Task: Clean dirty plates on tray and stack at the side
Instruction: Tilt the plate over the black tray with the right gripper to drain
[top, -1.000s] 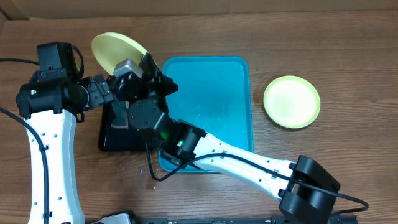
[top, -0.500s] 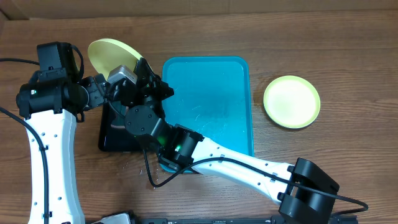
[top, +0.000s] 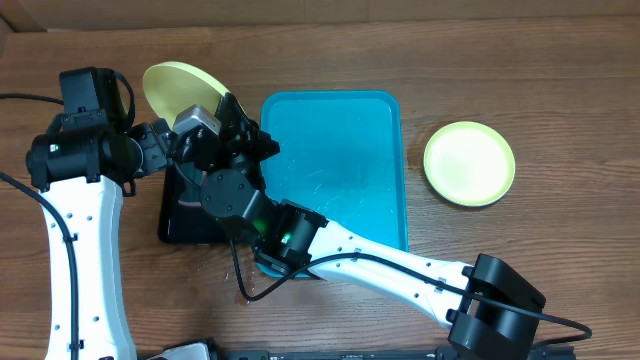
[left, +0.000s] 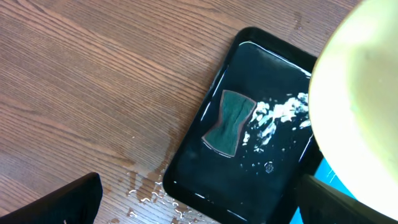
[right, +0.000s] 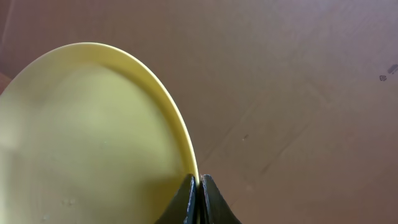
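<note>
now, yellow plate (right: 93, 137), rim pinched in right gripper (right: 197, 182), held tilted

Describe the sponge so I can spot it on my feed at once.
Find the large turquoise tray at mid-table. The smaller black tray lies just to its left, wet with droplets. On that black tray lies the sponge: dark green, flat and pinched at the waist like a bow tie, unlike the round, pale plates nearby.
</note>
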